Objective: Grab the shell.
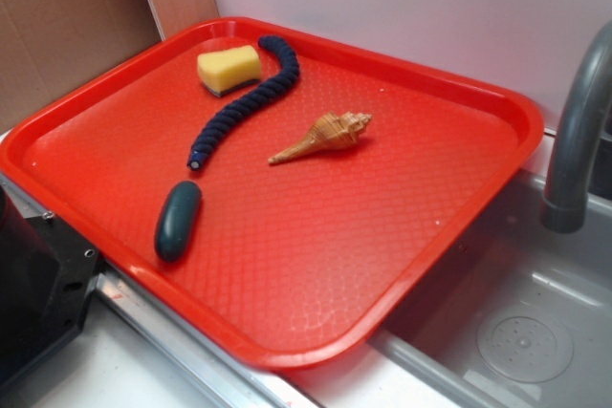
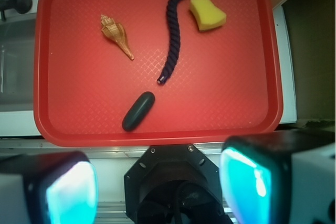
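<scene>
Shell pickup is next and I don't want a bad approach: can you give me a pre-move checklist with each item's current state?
1. Shell lies alone on the red tray, nothing on top: ok.
2. Space around it: rope and dark oval object lie apart from it: ok.
3. Pincer open, fingers spread: ok.
4. Pincer empty: ok.
5. Pincer above shell: not ok, it sits back beyond the tray's near edge.
6. Sponge out of the way: ok.
</scene>
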You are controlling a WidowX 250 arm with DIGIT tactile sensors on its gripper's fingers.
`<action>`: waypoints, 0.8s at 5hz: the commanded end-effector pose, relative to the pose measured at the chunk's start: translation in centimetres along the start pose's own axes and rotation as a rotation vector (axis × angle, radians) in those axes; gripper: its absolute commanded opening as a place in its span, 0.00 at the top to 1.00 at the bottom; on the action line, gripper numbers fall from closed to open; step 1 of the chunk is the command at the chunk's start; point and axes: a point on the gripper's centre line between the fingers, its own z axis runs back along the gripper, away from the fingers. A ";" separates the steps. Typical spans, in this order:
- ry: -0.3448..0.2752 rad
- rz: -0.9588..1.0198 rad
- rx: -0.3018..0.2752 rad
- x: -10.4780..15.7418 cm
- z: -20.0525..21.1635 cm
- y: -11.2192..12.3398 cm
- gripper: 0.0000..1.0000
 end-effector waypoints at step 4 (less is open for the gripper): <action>-0.040 -0.292 -0.078 10.9 -14.8 -7.3 0.00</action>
